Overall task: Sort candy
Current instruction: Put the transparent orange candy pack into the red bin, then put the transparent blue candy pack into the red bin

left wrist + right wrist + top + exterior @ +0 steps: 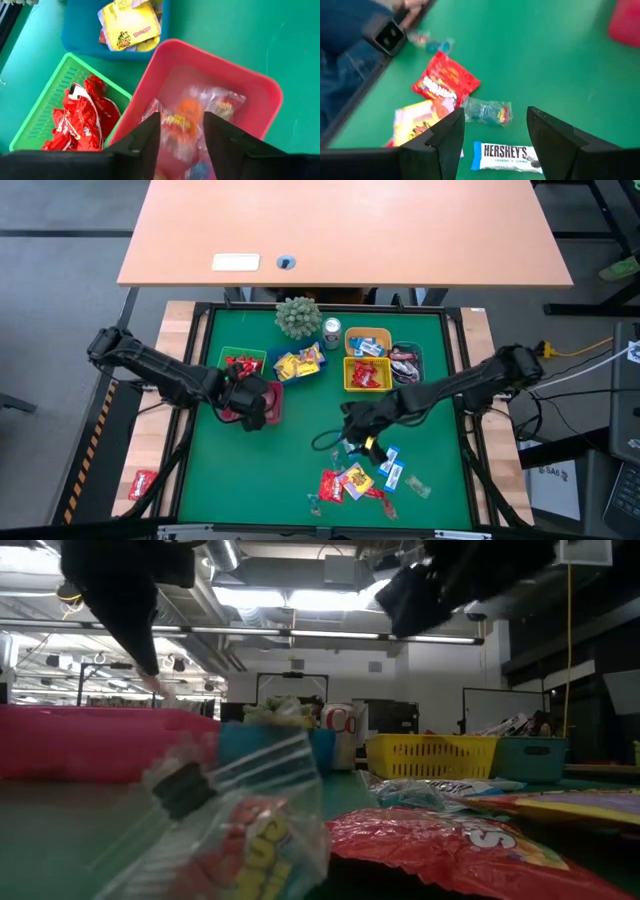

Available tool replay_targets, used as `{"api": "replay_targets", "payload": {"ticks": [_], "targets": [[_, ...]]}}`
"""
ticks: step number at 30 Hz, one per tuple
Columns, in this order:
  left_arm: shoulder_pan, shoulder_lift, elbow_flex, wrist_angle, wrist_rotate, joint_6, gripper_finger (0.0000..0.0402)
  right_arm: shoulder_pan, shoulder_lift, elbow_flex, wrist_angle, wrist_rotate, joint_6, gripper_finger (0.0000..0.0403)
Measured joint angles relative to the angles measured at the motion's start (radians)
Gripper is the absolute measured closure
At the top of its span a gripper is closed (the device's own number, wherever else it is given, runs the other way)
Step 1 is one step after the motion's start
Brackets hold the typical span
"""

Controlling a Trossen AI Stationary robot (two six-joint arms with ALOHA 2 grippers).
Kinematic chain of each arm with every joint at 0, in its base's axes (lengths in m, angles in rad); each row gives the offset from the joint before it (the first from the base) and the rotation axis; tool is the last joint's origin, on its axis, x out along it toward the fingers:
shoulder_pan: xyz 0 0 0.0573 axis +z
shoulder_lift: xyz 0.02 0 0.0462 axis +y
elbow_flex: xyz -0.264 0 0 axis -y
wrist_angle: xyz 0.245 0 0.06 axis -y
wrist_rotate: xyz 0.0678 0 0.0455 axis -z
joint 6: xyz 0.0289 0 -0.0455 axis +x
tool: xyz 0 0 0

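Left claw (181, 131) hangs released over the pink bin (260, 90), hiding part of its clear-wrapped candy (182, 120); right claw (495, 127) gapes above one Hershey's bar (507, 156).

Six small bins sit on the green mat: a green bin (241, 361) at ten o'clock, a blue bin (298, 364), a pink bin (262, 406), two yellow bins (367, 374) toward one o'clock, and a dark bin (406, 362). One silver can (331, 332) and one small plant (298, 317) stand at twelve. Roughly eight loose candies (365, 480) lie at six o'clock, and one red packet (142, 483) lies off the mat at eight.
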Motion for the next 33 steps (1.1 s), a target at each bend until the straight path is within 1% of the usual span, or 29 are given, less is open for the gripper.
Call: {"api": "replay_targets", "payload": {"ticks": [2,5,11,14,20,25,28,33], "targets": [[0.009,0.000,0.000,0.016,0.000,0.000,0.0251,0.005,0.042,0.000,0.017,0.000,-0.017,0.0189],[0.014,0.000,0.000,0.046,0.000,0.000,0.0240,0.005,0.097,0.000,0.035,0.000,-0.037,0.0189],[0.009,0.001,0.000,0.092,0.000,0.000,0.0240,0.005,0.195,0.000,0.130,-0.002,-0.044,0.0189],[0.006,0.001,0.001,0.102,0.000,0.000,0.0240,0.004,0.233,0.000,0.151,-0.015,-0.044,0.0189],[0.006,0.001,0.001,0.128,0.000,0.000,0.0241,0.004,0.288,0.000,0.152,-0.037,-0.043,0.0189],[0.006,0.001,0.001,0.140,0.000,0.000,0.0241,0.004,0.298,0.000,0.146,-0.036,-0.043,0.0191],[0.006,0.001,0.001,0.152,0.000,0.000,0.0241,0.004,0.298,0.000,0.139,-0.026,-0.044,0.0207],[0.006,0.001,0.001,0.180,0.000,0.001,0.0241,0.003,0.298,0.000,0.131,-0.010,-0.044,0.0263]]}}
